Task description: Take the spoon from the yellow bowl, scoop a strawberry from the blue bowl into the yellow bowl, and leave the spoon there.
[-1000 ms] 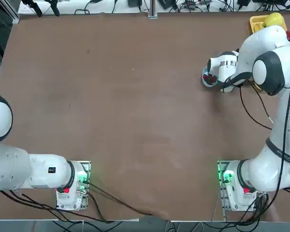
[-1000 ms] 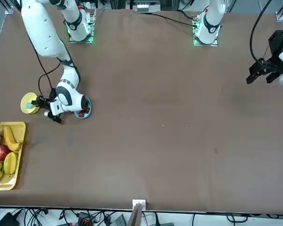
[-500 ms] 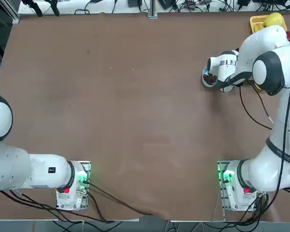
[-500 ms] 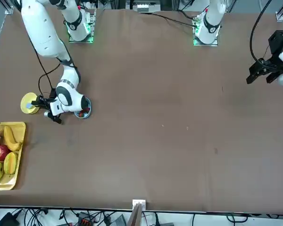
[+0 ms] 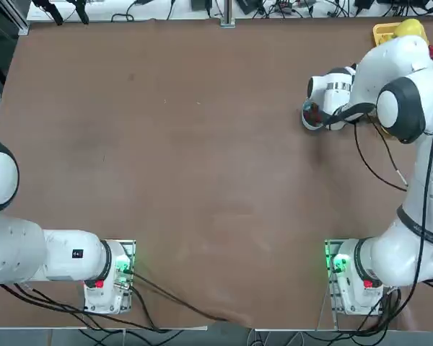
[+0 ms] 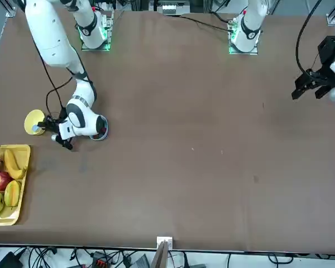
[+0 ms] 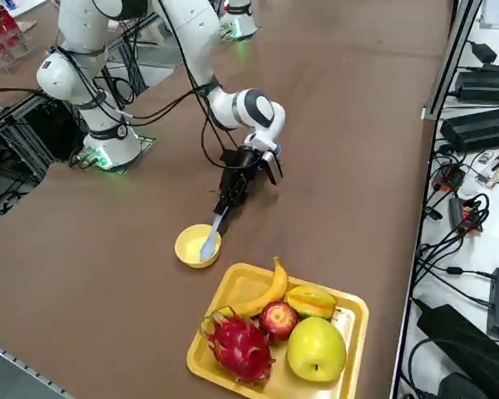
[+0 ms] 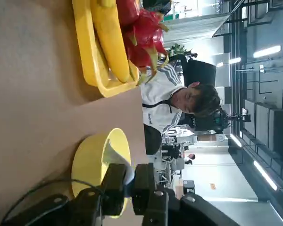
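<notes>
My right gripper (image 7: pixel 224 206) is shut on the handle of the pale spoon (image 7: pixel 209 238). The spoon slants down, its scoop end inside the small yellow bowl (image 7: pixel 195 248). In the wrist view the fingers (image 8: pixel 114 183) pinch the spoon (image 8: pixel 115 157) right over the yellow bowl (image 8: pixel 92 162). The blue bowl (image 5: pixel 308 117) sits just beside the yellow one, mostly covered by my wrist, with something red showing in it. From the front, the gripper (image 6: pixel 50 128) lies between the yellow bowl (image 6: pixel 31 121) and the blue bowl (image 6: pixel 102 133).
A rectangular yellow fruit tray (image 7: pixel 333 366) with a banana, apple, dragon fruit and other fruit stands close beyond the yellow bowl, near the table's corner. A person in a striped shirt (image 8: pixel 167 101) sits beyond the table edge.
My wrist has shifted a little away from the robot's base and now covers more of the blue bowl. The spoon stays gripped with its tip at the yellow bowl.
</notes>
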Controlling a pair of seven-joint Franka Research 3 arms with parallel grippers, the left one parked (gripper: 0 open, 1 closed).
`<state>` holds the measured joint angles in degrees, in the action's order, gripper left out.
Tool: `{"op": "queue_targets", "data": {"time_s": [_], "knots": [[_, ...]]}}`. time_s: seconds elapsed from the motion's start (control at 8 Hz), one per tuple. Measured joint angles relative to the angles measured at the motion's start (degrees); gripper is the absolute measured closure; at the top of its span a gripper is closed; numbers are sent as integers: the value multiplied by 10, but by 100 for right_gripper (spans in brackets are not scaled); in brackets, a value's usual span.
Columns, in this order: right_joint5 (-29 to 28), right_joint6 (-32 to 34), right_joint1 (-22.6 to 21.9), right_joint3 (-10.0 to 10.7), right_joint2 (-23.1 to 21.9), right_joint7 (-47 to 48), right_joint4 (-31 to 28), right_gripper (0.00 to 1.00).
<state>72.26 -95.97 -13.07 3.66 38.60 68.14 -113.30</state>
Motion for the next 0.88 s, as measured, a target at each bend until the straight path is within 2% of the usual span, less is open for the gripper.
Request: {"op": "queue_targets", "data": {"time_s": [0.38,0.62,0.88], "knots": [[-43,5,-6,-1,-59,-99,8,88],[-108,12,-25,-7,-94,-150,20,88],[-187,34,-53,-11,-121,-204,56,88]]}}
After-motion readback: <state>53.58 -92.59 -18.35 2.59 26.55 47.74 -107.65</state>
